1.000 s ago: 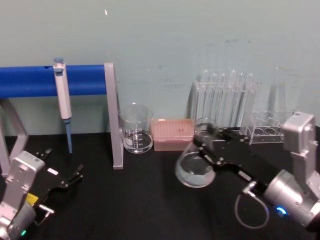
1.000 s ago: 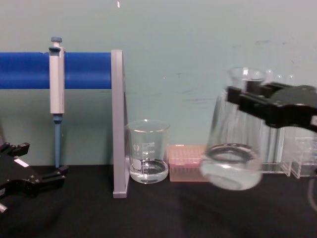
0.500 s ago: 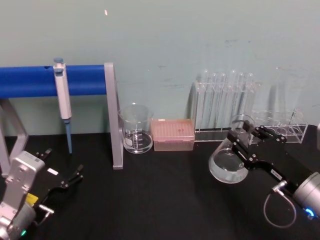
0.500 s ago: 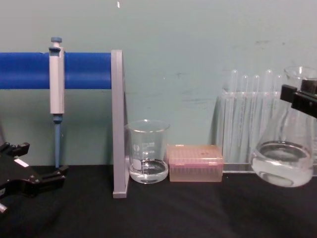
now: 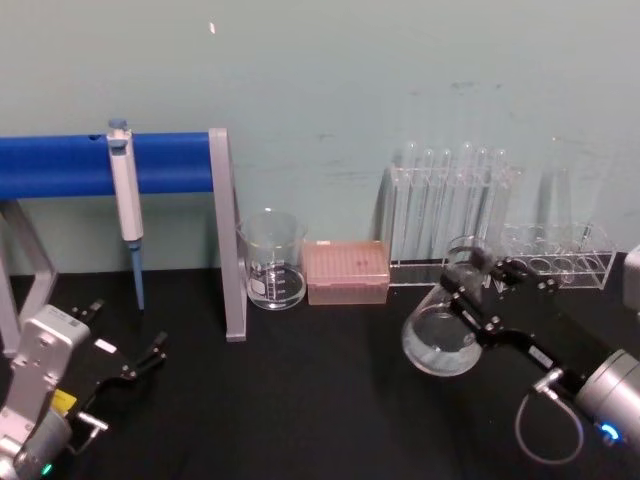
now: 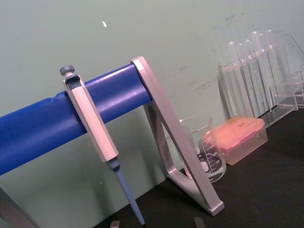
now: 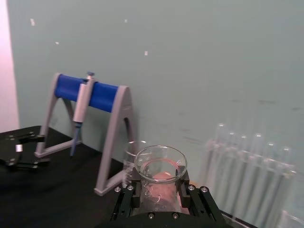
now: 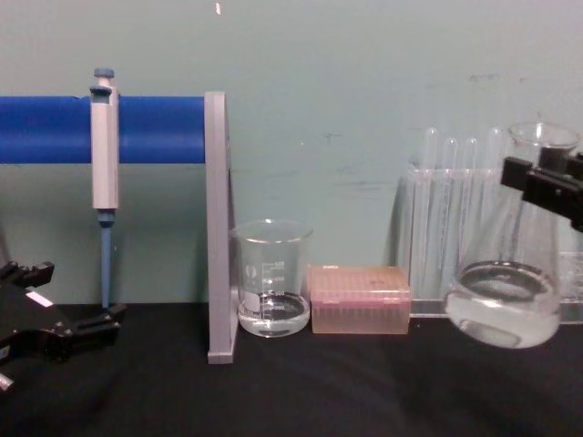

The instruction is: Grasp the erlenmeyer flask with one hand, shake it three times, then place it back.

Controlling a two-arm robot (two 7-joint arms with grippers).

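Observation:
The erlenmeyer flask (image 5: 437, 340) is clear glass with a little clear liquid in it. It hangs tilted above the black table, right of centre. My right gripper (image 5: 470, 285) is shut on its neck just under the flared rim. From the chest the flask (image 8: 504, 296) shows at the right edge, with the right gripper (image 8: 547, 187) clamped on its neck. The right wrist view looks down on the flask's rim (image 7: 160, 164) between the black fingers (image 7: 129, 194). At the lower left my left gripper (image 5: 128, 325) rests open and holds nothing; it is also in the chest view (image 8: 77, 291).
A glass beaker (image 5: 271, 258) and a pink tip box (image 5: 345, 269) stand at the back centre. Test tubes in clear racks (image 5: 452, 205) stand behind the flask. A blue-barred stand (image 5: 222, 235) carries a pipette (image 5: 125, 200) at the left.
The right gripper swung the flask from centre far to the right, then back a little leftward. The liquid has sloshed. The left arm has not moved.

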